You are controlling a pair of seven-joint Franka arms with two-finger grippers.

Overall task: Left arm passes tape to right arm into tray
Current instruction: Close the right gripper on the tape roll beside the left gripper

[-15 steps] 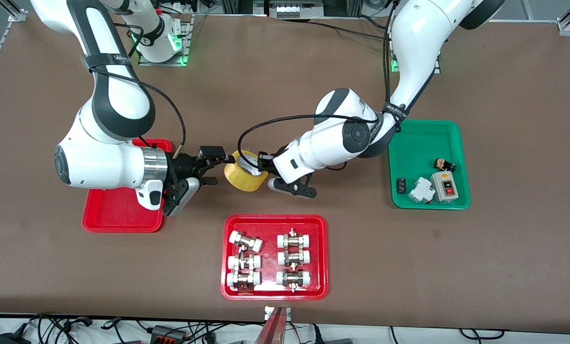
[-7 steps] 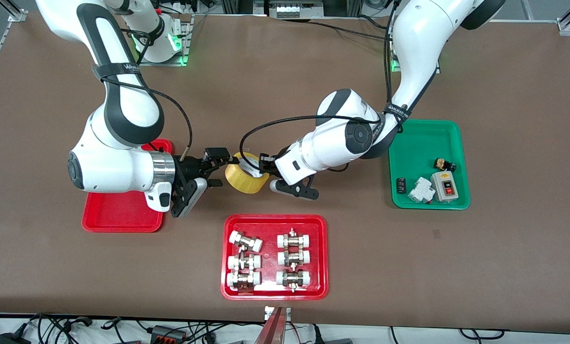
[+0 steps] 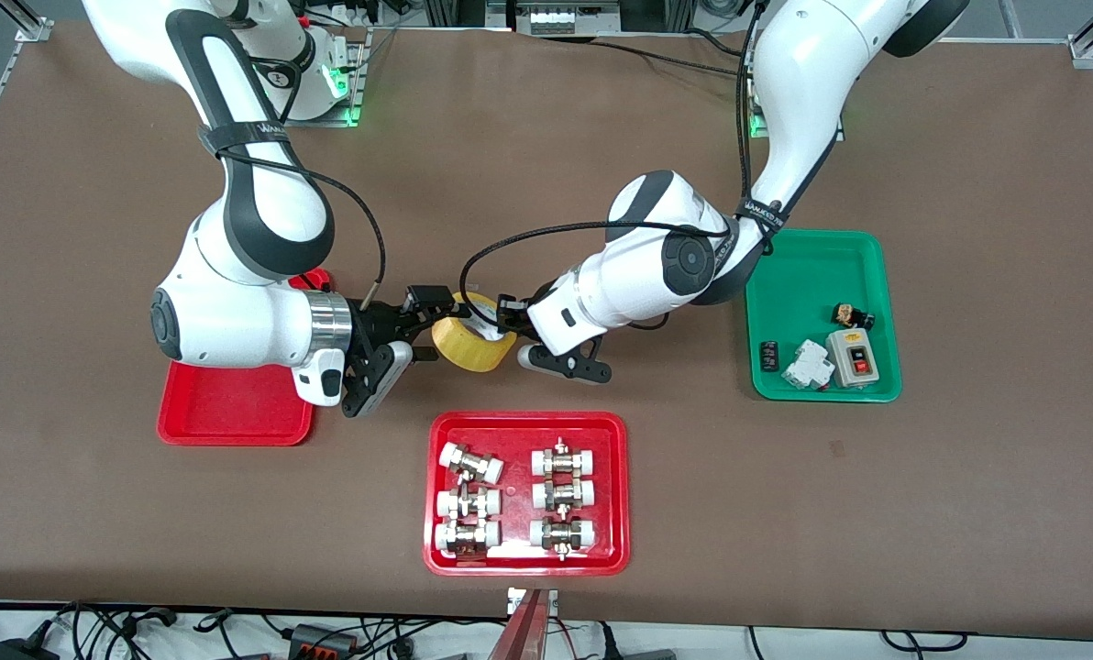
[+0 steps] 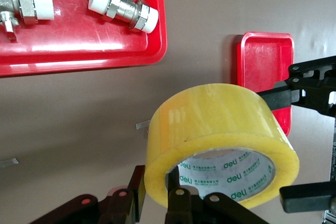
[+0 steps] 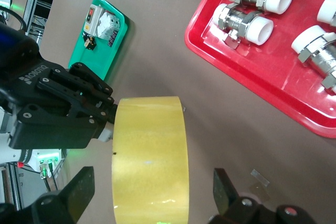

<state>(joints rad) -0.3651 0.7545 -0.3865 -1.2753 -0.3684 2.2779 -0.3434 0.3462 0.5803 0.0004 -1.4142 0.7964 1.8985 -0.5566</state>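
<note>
Right now you have the tape held in the air over the bare tabletop, roughly midway between the plain red tray and the green tray, and above the red tray of fittings that lies nearer the front camera. Your left hand pinches the roll's wall, with 1 finger inside the wide hole and the other outside it, as the left wrist view shows. Your right hand reaches in from the right arm's end of the tabletop with its 2 fingers spread wide, one on either side of the roll's yellow outer band; in the right wrist view both fingers stand clear of the tape, with a gap showing on each side. The plain red tray lies partly under the right arm, toward that arm's end of the tabletop. The green tray holds a switch box and a few small electrical parts, near the left arm.
</note>
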